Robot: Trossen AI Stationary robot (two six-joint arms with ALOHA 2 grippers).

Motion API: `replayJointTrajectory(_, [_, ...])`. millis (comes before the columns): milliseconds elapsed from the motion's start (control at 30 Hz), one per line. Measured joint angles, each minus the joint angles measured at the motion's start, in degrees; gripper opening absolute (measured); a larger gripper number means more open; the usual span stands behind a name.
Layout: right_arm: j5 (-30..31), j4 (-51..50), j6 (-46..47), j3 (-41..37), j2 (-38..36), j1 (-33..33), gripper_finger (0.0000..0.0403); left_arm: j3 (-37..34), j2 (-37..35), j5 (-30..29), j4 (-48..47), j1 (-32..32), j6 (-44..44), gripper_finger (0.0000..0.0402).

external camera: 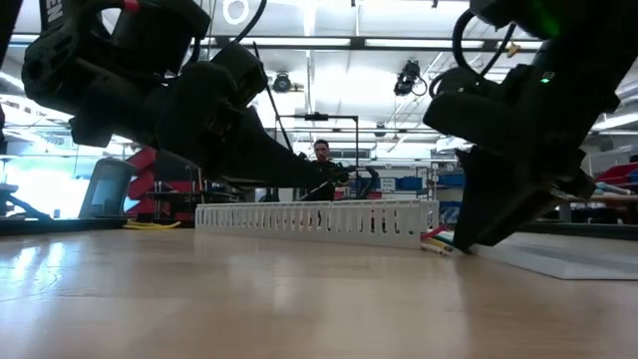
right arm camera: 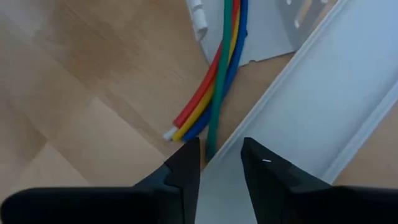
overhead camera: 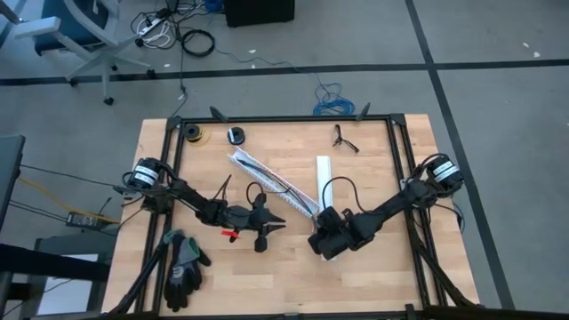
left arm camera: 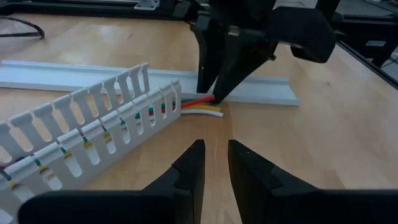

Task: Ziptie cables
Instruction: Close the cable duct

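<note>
Red, yellow, blue and green cables point(right arm camera: 214, 81) lie in a white slotted duct point(left arm camera: 93, 130) and stick out of its open end point(left arm camera: 199, 107) onto the table. A flat white strip point(right arm camera: 323, 106) lies beside them. My right gripper point(right arm camera: 221, 158) points down at the cable ends with a narrow gap. The green cable's end point(right arm camera: 211, 140) runs into that gap. The right gripper also shows in the left wrist view point(left arm camera: 214, 93). My left gripper point(left arm camera: 216, 165) is level, slightly open and empty, a short way off and pointing at the cable ends. My right gripper has a finger on either side of the green cable's end point(right arm camera: 211, 146), coming from above. I cannot tell whether the fingers touch it. The cable lies on the table.
Black gloves point(overhead camera: 182, 267) lie at the near left. Two small rolls point(overhead camera: 193, 133) point(overhead camera: 236, 135) and a dark clip point(overhead camera: 345, 139) lie near the far edge. A small red thing point(overhead camera: 231, 236) lies under my left arm. A person point(external camera: 321, 152) stands far behind the table.
</note>
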Motion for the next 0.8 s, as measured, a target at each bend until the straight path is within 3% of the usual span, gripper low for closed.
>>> replayJointTrajectory(233, [1.0,-1.3,-1.4,-0.2,-0.4,-0.1,0.0012,0.0,0.0,-0.1,0.0,0.0,0.0,0.0078])
replayJointTrajectory(533, [6.8,-3.6,-2.2,-0.7,-3.8,2.6,0.0001,0.0,0.0,-0.1,0.0,0.0,0.0,0.0078])
replayJointTrajectory(800, [10.4,-11.2,3.3,-0.6,-8.4,5.3,0.0,0.0,0.0,-0.1,0.5,0.0,0.0,0.0078])
